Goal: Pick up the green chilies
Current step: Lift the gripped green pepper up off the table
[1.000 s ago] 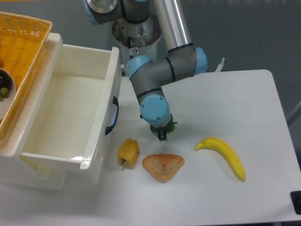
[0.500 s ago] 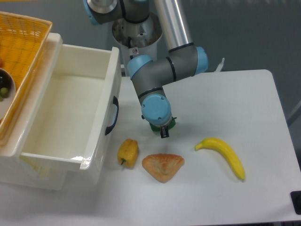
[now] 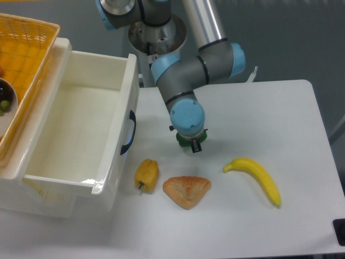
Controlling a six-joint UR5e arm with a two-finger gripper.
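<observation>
A: Where did the gripper [image 3: 192, 144] sit at this entry?

B: Over the middle of the white table [image 3: 259, 216], hanging at a tilt from the arm's blue wrist cap. One dark finger [image 3: 197, 146] showed below the cap; the other was hidden behind it.

A: And the green chilies [image 3: 185, 142]?

B: Only a sliver of dark green was visible, peeking out directly under the wrist cap and against the visible finger. Most of it was covered by the arm. It lay between the white bin [image 3: 75, 135] and the banana [image 3: 256, 177], above the bread slice [image 3: 186, 190] in the picture.

A: Was the claw clenched on it?

B: Could not tell. The fingers stood right at the chilies, but the wrist blocked the view of whether they pressed it or stood apart from it. Whether the chilies rested on the table or were off it was also unclear.

A: Other items logged?

B: Yellow pepper [image 3: 146, 174] just beside the bin's front corner, well apart from the green one. Bread slice to the right of it, close. Banana farther right, curved, lying flat. Orange basket [image 3: 27, 65] resting on the bin's left rim, with a dish [image 3: 6, 102] partly visible inside.
</observation>
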